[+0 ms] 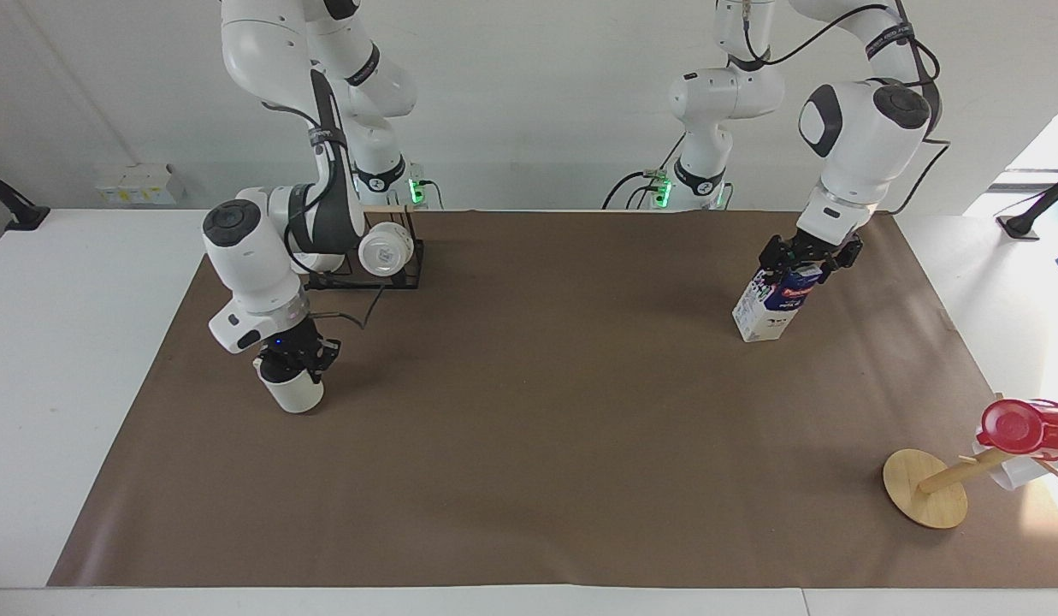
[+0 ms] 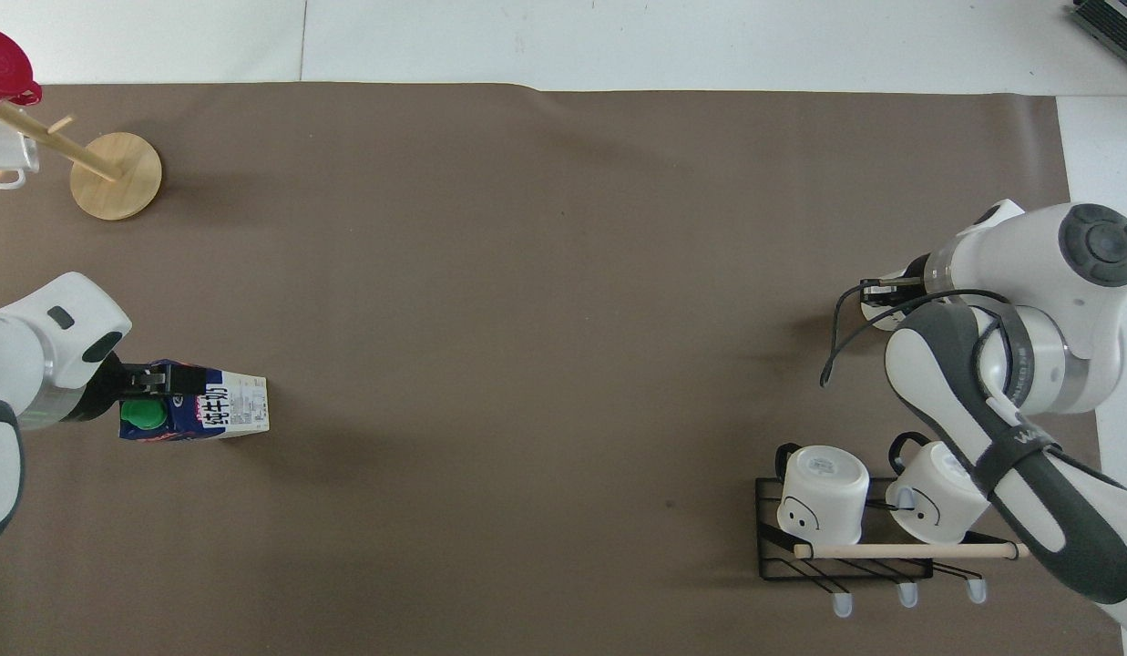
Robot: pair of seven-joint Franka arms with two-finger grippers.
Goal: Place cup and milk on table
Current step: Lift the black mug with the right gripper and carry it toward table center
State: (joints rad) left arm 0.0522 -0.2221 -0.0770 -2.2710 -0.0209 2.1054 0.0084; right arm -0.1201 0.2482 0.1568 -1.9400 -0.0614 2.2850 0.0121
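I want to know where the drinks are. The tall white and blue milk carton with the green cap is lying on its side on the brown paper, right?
Not quite. The tall white and dark blue milk carton with the green cap stands upright on the brown paper sheet, as the facing view shows, with the left gripper at its top.

White arms, black fingers point(image 1: 304, 358), dark cables

- A robotics lab: two white jointed robot arms point(image 1: 255, 257) point(image 1: 862, 128) are mounted at the far edge of a large white table point(image 1: 58, 342).
- A wide brown paper sheet point(image 1: 537, 411) covers the tabletop (a staged work surface).
- Black cables point(image 1: 640, 184) and green-lit base units point(image 1: 417, 190) sit against a bare white wall point(image 1: 537, 85).
- Props are sparse: a black wire mug rack point(image 2: 836, 547) and a round-based wooden mug tree point(image 1: 926, 488).
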